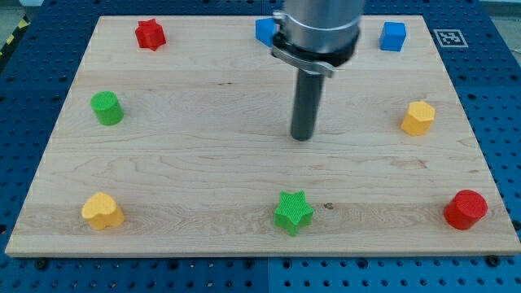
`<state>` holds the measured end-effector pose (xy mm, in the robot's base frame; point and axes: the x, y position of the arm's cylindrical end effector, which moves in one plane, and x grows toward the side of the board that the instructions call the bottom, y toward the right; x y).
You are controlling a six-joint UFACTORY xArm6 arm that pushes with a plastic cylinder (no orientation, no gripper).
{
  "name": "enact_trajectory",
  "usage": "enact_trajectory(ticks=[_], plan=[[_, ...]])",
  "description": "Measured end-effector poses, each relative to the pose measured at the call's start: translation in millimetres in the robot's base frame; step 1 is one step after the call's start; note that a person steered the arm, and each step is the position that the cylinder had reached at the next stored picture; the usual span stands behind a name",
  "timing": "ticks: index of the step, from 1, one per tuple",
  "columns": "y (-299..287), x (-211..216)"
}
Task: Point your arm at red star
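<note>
The red star (pixel 150 34) lies near the board's top left corner. My tip (pixel 303 137) rests on the wooden board (pixel 203 146) near its middle, far to the right of and below the red star, touching no block. The green star (pixel 293 212) lies below the tip, near the view's bottom.
A blue block (pixel 264 31) sits at the top, partly hidden behind the arm. A blue cube (pixel 393 36) is at top right. A yellow hexagonal block (pixel 418 118) is at right, a red cylinder (pixel 466 209) at bottom right, a green cylinder (pixel 107 107) at left, a yellow heart (pixel 102 211) at bottom left.
</note>
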<state>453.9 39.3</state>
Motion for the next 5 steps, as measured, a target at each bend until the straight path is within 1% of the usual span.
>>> enact_trajectory(ticks=[1,3,4,5], plan=[[-32.2,-38.3],[-66.3,-106.5],[-67.9,-116.8],[-86.4,-144.7]])
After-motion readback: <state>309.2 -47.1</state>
